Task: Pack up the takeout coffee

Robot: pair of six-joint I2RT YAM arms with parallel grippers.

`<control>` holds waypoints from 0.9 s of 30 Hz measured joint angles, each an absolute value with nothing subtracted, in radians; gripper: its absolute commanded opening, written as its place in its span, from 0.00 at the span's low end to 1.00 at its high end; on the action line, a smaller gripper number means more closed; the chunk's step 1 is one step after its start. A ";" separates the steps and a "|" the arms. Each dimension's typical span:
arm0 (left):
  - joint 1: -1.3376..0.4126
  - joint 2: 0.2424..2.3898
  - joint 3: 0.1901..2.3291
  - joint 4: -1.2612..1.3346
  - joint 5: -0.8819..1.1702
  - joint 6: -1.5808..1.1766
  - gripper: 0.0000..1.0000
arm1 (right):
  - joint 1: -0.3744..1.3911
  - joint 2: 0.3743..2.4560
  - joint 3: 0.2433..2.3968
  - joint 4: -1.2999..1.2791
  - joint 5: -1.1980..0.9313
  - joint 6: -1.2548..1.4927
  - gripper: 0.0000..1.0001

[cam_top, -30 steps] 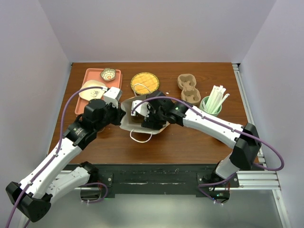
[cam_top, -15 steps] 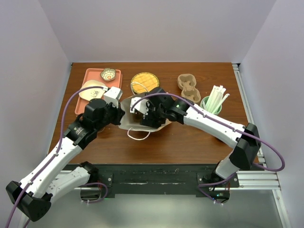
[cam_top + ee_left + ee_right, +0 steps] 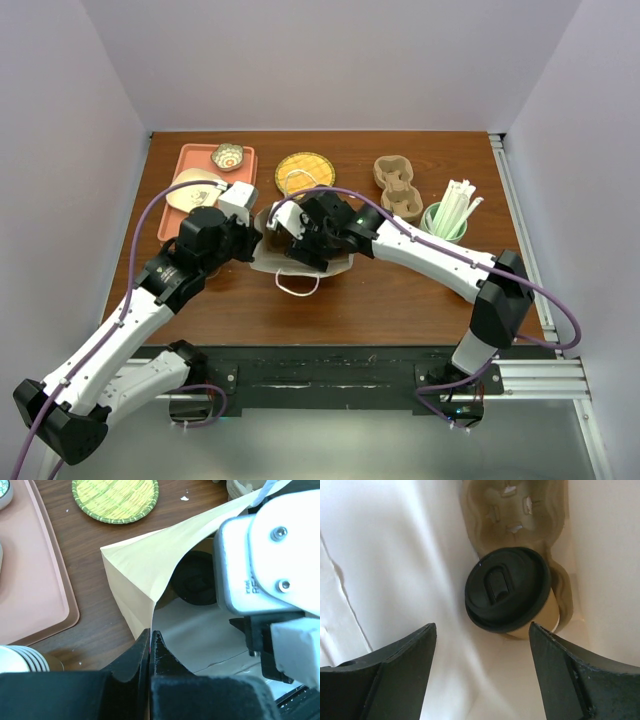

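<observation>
The takeout coffee [image 3: 507, 587], a tan paper cup with a black lid, stands in a brown pulp carrier [image 3: 515, 510] inside the pale paper bag [image 3: 145, 565]. Through the bag's mouth the lid [image 3: 197, 582] shows in the left wrist view. My right gripper [image 3: 482, 626] is open inside the bag, its fingers [image 3: 400, 665] apart on this side of the cup and touching nothing. My left gripper [image 3: 150, 635] is shut on the bag's rim and holds the mouth apart. From above, the bag [image 3: 268, 262] lies mid-table with the left gripper [image 3: 256, 238] and the right gripper [image 3: 300, 240] at it.
A pink tray [image 3: 240, 165] at the back left holds a small bowl [image 3: 228, 156] and a pale dish [image 3: 195, 190]. A woven yellow mat [image 3: 304, 172], spare pulp carriers [image 3: 397, 185] and a green cup of straws [image 3: 447, 218] line the back. The bag's handle loop [image 3: 297, 285] lies in front.
The right gripper has shifted left over the bag's mouth and its jaws have narrowed a little. The bag and its handle loop have shifted slightly. The left gripper keeps its hold.
</observation>
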State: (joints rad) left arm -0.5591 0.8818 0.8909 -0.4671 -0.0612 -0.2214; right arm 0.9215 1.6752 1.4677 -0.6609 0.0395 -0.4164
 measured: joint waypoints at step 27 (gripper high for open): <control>-0.559 0.876 0.882 -0.456 -0.056 -0.244 0.00 | 0.923 1.684 1.413 -0.514 0.192 0.045 0.64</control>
State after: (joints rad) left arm -0.5591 0.8764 0.8822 -0.4561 -0.0559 -0.2443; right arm 0.9226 1.6840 1.4132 -0.5144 0.1917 0.0448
